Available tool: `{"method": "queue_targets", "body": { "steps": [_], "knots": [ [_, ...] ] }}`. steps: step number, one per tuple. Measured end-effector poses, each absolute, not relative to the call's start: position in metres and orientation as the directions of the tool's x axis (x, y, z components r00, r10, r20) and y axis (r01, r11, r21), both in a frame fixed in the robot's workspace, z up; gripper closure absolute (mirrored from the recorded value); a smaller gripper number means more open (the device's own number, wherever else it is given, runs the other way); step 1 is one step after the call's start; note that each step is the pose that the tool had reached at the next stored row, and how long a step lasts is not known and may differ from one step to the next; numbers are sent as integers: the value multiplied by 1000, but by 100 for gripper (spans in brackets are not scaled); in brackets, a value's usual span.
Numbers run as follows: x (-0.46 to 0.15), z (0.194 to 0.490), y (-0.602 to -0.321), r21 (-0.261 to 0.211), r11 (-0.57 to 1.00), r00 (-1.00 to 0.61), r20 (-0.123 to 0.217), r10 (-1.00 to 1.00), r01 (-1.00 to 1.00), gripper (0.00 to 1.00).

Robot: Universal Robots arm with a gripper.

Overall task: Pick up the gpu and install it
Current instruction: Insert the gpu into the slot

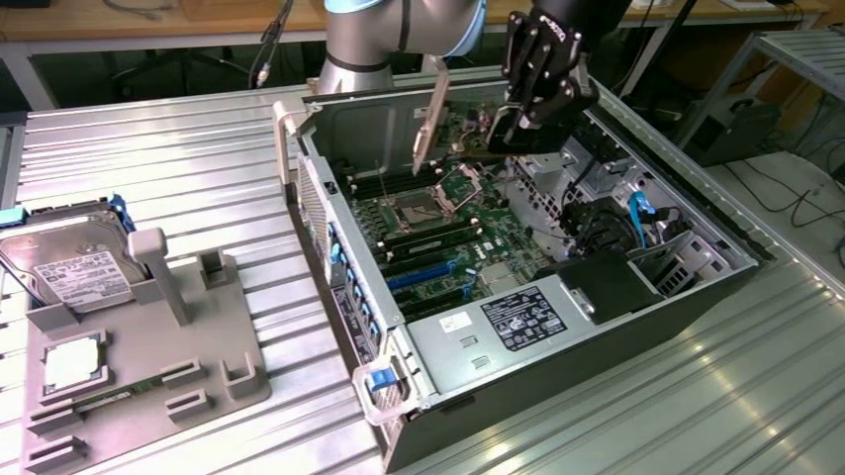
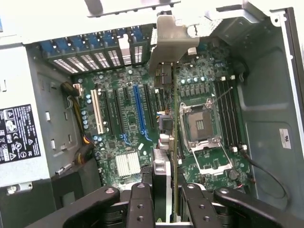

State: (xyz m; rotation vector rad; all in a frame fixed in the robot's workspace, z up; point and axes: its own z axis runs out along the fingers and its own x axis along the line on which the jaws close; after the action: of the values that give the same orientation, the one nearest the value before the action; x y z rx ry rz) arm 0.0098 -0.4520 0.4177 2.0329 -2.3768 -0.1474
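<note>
gripper: the gripper hangs over the open computer case, near its far end in the exterior view.
fingers: the two black fingers are clamped on the gpu, one on each face of the card.
gpu: the gpu is held off the board, standing on edge inside the case opening and not seated in any slot.
bracket: its silver bracket is at the end away from the gripper, by the case's rear slot wall.
motherboard: the green motherboard lies below the card. in the wrist view the card's edge runs between the blue expansion slot and the cpu socket.
power supply: a grey box with a black label sits at the near end of the case.
holder: on the exterior view's left, well apart from the case, a grey holder stands on the metal table.
hard drive: a hard drive leans in the holder.
cpu chip: a square cpu chip rests in the holder, just below the drive.
</note>
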Motion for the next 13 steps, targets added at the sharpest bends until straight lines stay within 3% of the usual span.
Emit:
{"method": "queue_targets", "body": {
  "steps": [13],
  "knots": [
    [10, 411, -451, 51, 103, -106, -57, -993, -993, 72]
  ]
}}
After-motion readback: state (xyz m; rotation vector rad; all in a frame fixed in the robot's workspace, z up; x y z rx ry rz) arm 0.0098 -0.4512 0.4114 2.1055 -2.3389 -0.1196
